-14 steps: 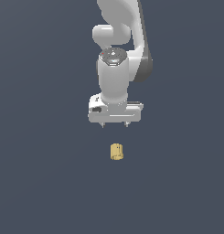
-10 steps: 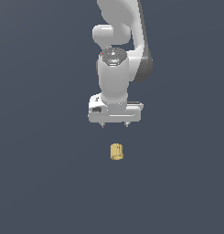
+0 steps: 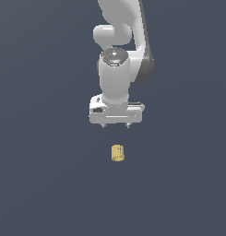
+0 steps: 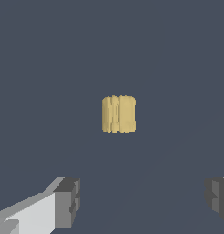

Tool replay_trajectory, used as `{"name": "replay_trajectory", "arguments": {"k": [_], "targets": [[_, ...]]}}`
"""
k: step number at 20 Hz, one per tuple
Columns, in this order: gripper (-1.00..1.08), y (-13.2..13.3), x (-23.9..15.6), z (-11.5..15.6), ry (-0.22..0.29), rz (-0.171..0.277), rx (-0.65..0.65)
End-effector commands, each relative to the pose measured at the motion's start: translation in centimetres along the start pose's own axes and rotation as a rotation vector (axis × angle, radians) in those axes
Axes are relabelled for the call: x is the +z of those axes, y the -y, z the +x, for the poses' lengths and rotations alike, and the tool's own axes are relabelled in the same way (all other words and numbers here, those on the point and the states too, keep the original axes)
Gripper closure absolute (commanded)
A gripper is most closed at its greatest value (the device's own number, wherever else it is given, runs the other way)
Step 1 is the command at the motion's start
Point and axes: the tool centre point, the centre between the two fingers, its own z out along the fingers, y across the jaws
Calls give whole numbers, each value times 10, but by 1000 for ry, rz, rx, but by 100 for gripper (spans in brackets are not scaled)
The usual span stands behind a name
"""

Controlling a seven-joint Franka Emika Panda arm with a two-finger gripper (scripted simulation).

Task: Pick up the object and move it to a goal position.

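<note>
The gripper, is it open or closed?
Open. The gripper has its two fingers wide apart in the wrist view, nothing between them.

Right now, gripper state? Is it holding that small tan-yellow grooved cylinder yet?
Gripper: open, holding nothing; it hangs above the small tan-yellow grooved cylinder, fingers spread wide, not touching it.

Claw (image 3: 116,125) practically where it was before, no nearer the object (image 3: 117,153)

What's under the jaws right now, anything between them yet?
Only the small tan cylinder lies below the open gripper, apart from it on the dark surface. Nothing sits between the jaws. The cylinder's underside is hidden.
</note>
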Motion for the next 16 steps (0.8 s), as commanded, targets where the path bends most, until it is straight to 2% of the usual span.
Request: {"name": "replay_trajectory", "arguments": {"k": [1,8,16], "targets": [[-92,1,-1,-1,5,3,2],[-92,2,-3,-5,15,11,6],[-92,3,12,6,20,4,3]]}}
